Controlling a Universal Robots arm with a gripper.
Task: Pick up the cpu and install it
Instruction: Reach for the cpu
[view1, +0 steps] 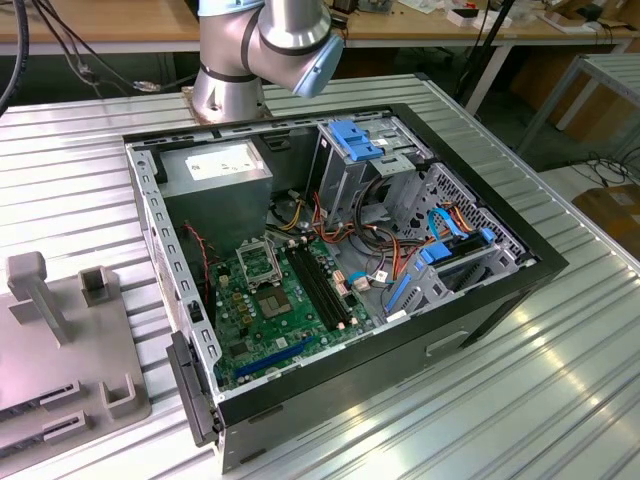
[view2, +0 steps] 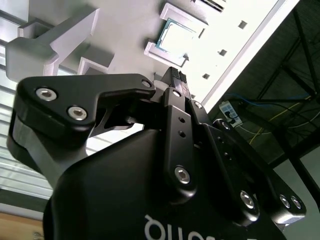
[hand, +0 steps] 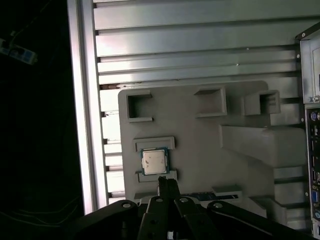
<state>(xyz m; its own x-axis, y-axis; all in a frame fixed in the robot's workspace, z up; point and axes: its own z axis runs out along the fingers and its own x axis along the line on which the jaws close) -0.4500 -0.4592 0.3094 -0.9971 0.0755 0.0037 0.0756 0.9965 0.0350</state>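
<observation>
- Gripper (hand: 167, 181) was clenched on nothing, fingertips pressed together just short of the cpu (hand: 153, 161).
- In both wrist views, the cpu lay flat between two raised brackets on the grey fixture plate (hand: 210, 150).
- The exterior view offered the open computer case (view1: 400, 370) on the ribbed table (view1: 560, 380), green motherboard (view1: 250, 325) inside.

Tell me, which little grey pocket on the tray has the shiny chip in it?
The pocket closest to the gripper: the cpu lies flat between its two grey brackets. The three pockets farther along the tray show just bare grey.
</observation>
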